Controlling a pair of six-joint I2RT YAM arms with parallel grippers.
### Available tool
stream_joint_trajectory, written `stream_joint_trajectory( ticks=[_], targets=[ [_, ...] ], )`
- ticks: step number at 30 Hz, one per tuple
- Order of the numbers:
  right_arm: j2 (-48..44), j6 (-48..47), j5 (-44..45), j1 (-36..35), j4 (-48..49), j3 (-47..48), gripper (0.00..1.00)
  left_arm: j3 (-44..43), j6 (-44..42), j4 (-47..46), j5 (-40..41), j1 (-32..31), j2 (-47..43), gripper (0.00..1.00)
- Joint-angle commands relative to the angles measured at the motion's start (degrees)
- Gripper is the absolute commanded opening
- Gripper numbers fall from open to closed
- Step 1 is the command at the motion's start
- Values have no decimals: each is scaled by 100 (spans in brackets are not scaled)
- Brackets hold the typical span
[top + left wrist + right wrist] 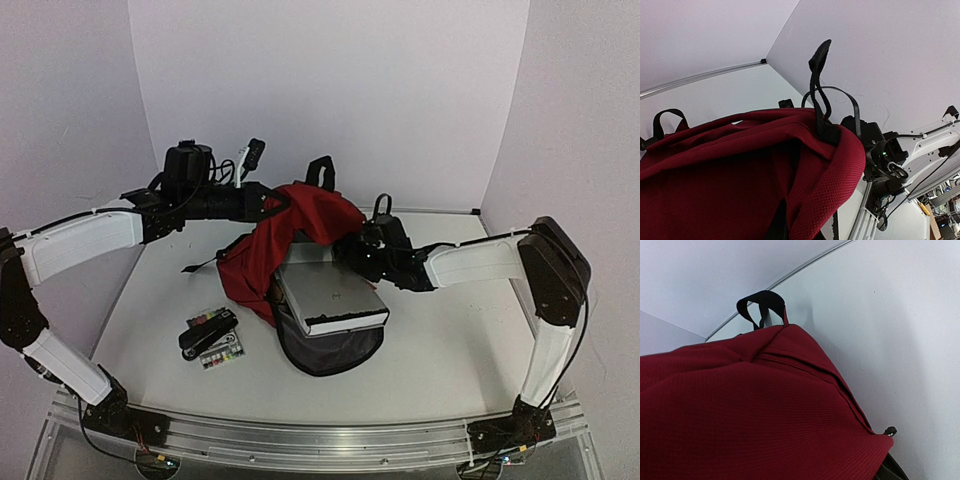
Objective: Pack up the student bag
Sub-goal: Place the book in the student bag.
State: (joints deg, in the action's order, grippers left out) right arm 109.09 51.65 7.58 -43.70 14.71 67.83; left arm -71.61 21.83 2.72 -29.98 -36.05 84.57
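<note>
Dark red student bag [310, 215], open, flap raised

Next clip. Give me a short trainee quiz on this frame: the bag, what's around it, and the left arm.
1. True or false: the small items on the table lie on the right arm's side of the bag.
2. The left gripper is: A) clamped on the bag's red fabric B) resting on the table C) holding the book.
3. What colour is the book lying at the bag's open mouth?

Key: 1 false, they lie on the left arm's side; 2 A; 3 silver-grey.
</note>
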Motion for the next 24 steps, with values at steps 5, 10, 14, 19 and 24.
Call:
stream_joint_trajectory(
  ticks=[5,10,14,19,24],
  targets=[
    [-1047,-588,79,-25,-661,-253,78,634,601,-1177,518,29,-331,0],
    [-1713,-746,-117,-24,-1010,-704,88,811,760,-1311,744,26,-268,0],
    [-2155,-706,86,-24,-1650,-932,90,850,832,-1384,816,28,-215,0],
    [-3035,-325,277,-24,-2246,-1429,91,826,826,-1423,819,28,-211,0],
    [-3899,442,-436,-24,-2590,-2121,89,736,734,-1432,674,27,-298,0]
  ],
)
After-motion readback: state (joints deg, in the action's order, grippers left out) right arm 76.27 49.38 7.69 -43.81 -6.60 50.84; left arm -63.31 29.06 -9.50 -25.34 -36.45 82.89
